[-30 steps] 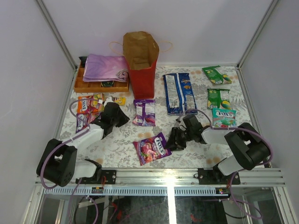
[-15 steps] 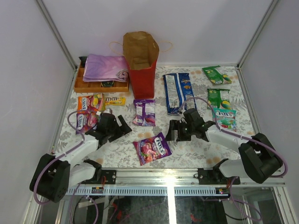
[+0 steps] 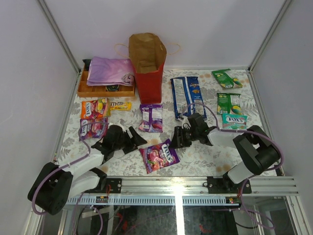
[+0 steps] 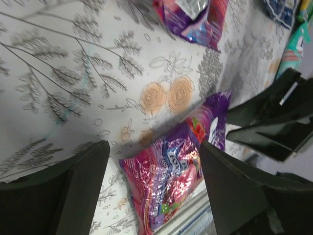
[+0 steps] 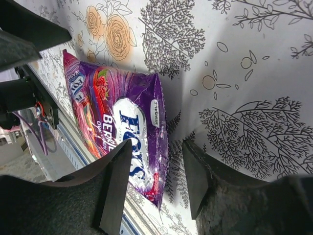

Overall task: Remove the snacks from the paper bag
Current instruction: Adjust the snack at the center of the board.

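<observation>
While both arms sit low near the front, you can see most of the job laid out. The tall red paper bag with its brown kraft lining (image 3: 147, 73) stands upright at the back of the floral-printed worktop (image 3: 208, 157), and the snacks lie flat around it.

Just right of the bag is the long blue chip bag (image 3: 188, 97). Down the right side run a green packet in the far corner (image 3: 226, 78), a second green packet (image 3: 228, 103) and a teal candy packet (image 3: 234, 121). A purple candy packet (image 3: 151, 117) lies in front of the bag. On the left are small orange and yellow packs (image 3: 95, 107) and a glossy magenta packet (image 3: 92, 128).

Your left gripper (image 3: 137, 138) has its jaws spread wide and holds nothing. Your right gripper (image 3: 176, 139) is parted less and is also empty. Between them lies the magenta berry candy packet (image 3: 159, 155).

You can't see the bottom of the bag, so I can't tell whether anything is left inside. My guess is you're nearly done.

Mind the edges. The berry packet lies close to the metal front rail (image 3: 176, 183). The wooden tray with the pink-purple folded cloth (image 3: 105, 73) sits right beside the bag's left side. Your best open room is the bare patch at front right.
</observation>
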Tool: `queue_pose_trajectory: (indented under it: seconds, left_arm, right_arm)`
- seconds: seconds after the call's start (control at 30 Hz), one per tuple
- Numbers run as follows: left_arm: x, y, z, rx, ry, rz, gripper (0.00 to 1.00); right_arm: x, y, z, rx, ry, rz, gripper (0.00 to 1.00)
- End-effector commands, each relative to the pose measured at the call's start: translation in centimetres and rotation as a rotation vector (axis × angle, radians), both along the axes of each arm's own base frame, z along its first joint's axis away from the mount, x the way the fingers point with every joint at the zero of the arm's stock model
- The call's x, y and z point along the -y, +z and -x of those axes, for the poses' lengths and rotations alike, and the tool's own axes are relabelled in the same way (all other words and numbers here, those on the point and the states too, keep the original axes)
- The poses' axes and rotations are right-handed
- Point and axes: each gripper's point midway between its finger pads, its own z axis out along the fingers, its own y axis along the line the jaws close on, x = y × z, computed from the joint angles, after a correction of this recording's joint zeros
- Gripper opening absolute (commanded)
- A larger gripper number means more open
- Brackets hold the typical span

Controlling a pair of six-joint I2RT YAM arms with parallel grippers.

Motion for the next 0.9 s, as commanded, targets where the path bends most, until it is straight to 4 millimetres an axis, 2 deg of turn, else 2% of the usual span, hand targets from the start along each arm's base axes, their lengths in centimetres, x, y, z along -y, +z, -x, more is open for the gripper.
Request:
queue_pose_trajectory:
  seconds: [0.0,0.1,0.23,0.37,0.47,0.57,0.6,0.87]
  left_arm:
    - [-0.2,-3.9,6.0,-0.225,-0.093,0.001,0.75]
    - [-0.1,-4.4,7.4,-0.266,-0.121,0.012,0.75]
    - [0.0,-4.8,7.6,-0.275,-0.136,0.001,0.7]
    - [0.6,-4.9,6.7,-0.268,-0.141,-0.001,0.51]
    - [0.8,-4.7,6.2,-0.265,-0.151,-0.008,0.3]
    - [1.4,-4.2,5.1,-0.242,-0.164,-0.013,0.05]
    - [1.5,-4.1,4.8,-0.236,-0.172,-0.021,0.0]
    - [1.8,-3.3,1.9,-0.188,-0.178,-0.09,0.0]
  right_arm:
    - [-0.6,-0.1,0.0,-0.007,0.03,-0.026,0.52]
    - [-0.9,-0.5,0.1,-0.027,0.036,-0.036,0.49]
    - [-1.3,-0.8,0.2,-0.05,0.039,-0.058,0.35]
    - [-1.5,-1.0,0.1,-0.066,0.025,-0.065,0.14]
    - [-1.5,-1.3,0.4,-0.094,0.008,-0.073,0.03]
    - [-1.2,-2.1,0.9,-0.131,-0.012,-0.06,0.0]
    - [-1.2,-2.1,0.9,-0.143,-0.02,-0.059,0.0]
    - [-1.1,-2.5,0.3,-0.246,-0.169,-0.028,0.0]
